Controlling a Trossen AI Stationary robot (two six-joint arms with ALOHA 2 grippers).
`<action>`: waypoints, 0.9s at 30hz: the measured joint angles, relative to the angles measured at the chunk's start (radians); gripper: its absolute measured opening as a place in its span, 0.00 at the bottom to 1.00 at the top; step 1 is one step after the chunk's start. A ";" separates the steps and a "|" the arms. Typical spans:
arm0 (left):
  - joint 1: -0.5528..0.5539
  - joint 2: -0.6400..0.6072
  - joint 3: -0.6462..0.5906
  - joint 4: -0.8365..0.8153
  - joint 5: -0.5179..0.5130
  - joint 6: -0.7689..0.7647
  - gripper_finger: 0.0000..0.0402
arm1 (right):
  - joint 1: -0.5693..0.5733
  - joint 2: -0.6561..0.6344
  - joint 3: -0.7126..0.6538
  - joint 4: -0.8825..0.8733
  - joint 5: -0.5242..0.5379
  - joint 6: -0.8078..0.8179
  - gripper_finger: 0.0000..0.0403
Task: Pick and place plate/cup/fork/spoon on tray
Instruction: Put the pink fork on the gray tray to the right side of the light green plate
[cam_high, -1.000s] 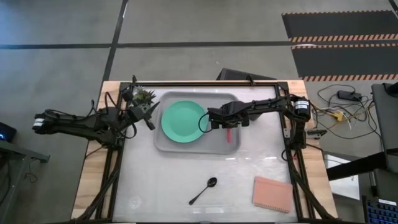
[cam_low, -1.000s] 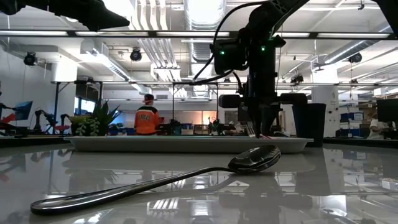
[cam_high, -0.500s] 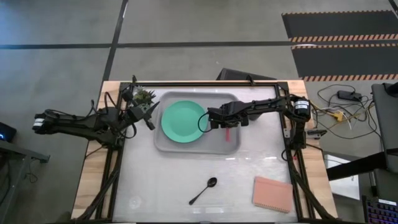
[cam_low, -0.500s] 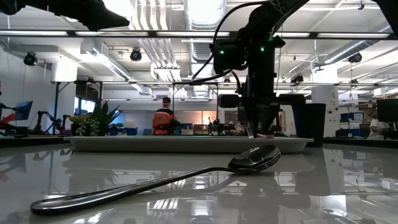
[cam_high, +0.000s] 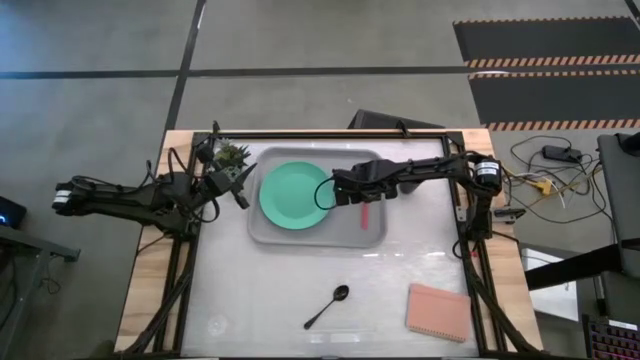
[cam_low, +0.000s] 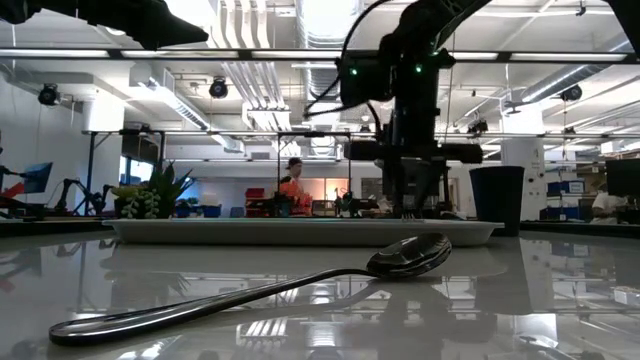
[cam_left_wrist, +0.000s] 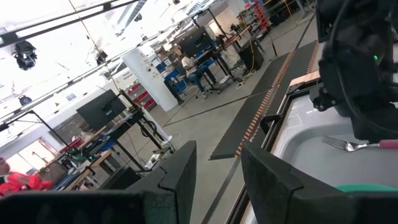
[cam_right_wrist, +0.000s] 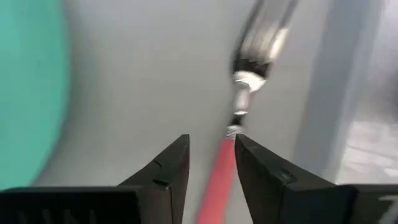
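A: Where is the tray (cam_high: 300, 232) found?
B: It is seen just above the middle of the high view, on the white table (cam_high: 260, 300). The plate (cam_high: 294, 194) is laid flat in its left half, and the fork (cam_high: 365, 215) lies in its right half, with the pink handle pointed toward the bottom of the frame.

A: And the right gripper (cam_high: 345, 192)?
B: It is held over the tray, right above the fork, just right of centre in the high view. In the right wrist view its fingers (cam_right_wrist: 163, 167) are parted, with the fork (cam_right_wrist: 239, 118) seen lying on the tray floor between them. Nothing is gripped.

A: What is shown of the left gripper (cam_high: 240, 192)?
B: It is parked at the left edge of the tray, near a small green plant (cam_high: 230, 155) at the upper left of the table. Its fingers (cam_left_wrist: 177, 171) are spread apart in the left wrist view, and nothing is held.

A: Is the spoon (cam_high: 326, 307) placed yet?
B: No. It is left on the bare table, below the tray, at lower centre of the high view. In the low view it fills the foreground (cam_low: 260, 293).

A: Anything else?
B: A pink pad (cam_high: 438, 311) is seen at the lower right of the table. The cup (cam_low: 497, 199) is seen best in the low view, at the tray's right end.
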 joint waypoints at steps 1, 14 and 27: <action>0.000 0.000 0.000 0.000 0.000 0.000 0.27 | 0.003 0.000 0.013 0.003 -0.014 -0.020 0.27; 0.000 0.000 0.000 0.000 0.000 0.000 0.27 | 0.068 0.001 -0.024 0.052 -0.055 -0.037 0.02; 0.000 0.000 0.000 0.000 0.000 0.000 0.27 | 0.077 0.002 -0.114 0.090 -0.015 -0.039 0.02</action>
